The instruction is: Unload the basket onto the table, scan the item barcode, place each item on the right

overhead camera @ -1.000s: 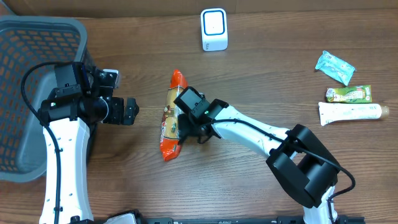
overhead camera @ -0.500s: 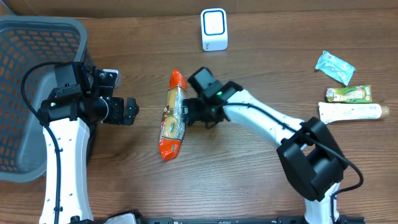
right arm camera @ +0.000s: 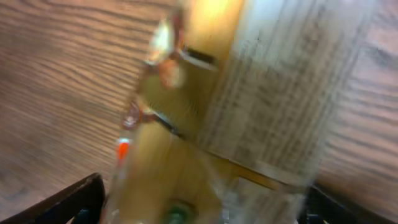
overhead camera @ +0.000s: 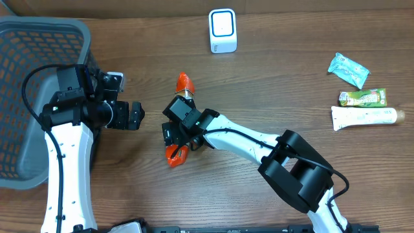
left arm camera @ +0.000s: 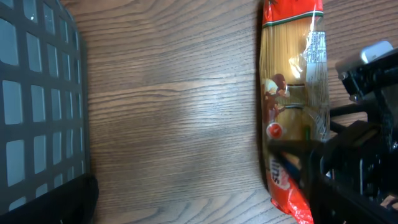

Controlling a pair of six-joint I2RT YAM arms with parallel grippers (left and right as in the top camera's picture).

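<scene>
Mid-bench, right in front of the robot, the long clear-film spaghetti packet (overhead camera: 185, 84) with orange-red ends is lying flat on the brown wood-grain bench (overhead camera: 291, 58), one end pointing toward the far edge. The right gripper (overhead camera: 176, 133) is hanging low over the packet's middle, hiding most of it from above. Its wrist is turning the jaws across the packet's narrow width, probably because a long, floppy pack is easiest to pinch that way.

In the right wrist view the dark fingertips (right arm camera: 74, 199) are showing at both lower corners with the packet filling the space between them. So the jaws are standing spread wide and straddling it, looking released rather than pinching. That view is too blurred to tell whether the pads are touching the film. A printed text panel is facing up, but no barcode is readable.

The white box-shaped barcode scanner (overhead camera: 222, 30) is sitting at the far edge, well apart from the packet. By my reading, the packet is needing a lift and carry over there, with the code side turned toward the scanner window.

The left gripper (overhead camera: 134, 116) is hovering beside the grey plastic mesh basket (overhead camera: 39, 39), jaws released and holding nothing. It is probably waiting to take scanned goods to the basket. Its camera is looking across at the packet (left arm camera: 292, 93).

A crumpled teal wrapper (overhead camera: 348, 69), a green snack bar (overhead camera: 362, 98) and a white tube (overhead camera: 363, 117) are waiting along the right edge, likely queued for scanning.

Main risk: the slippery film sliding or sagging once pinched.
</scene>
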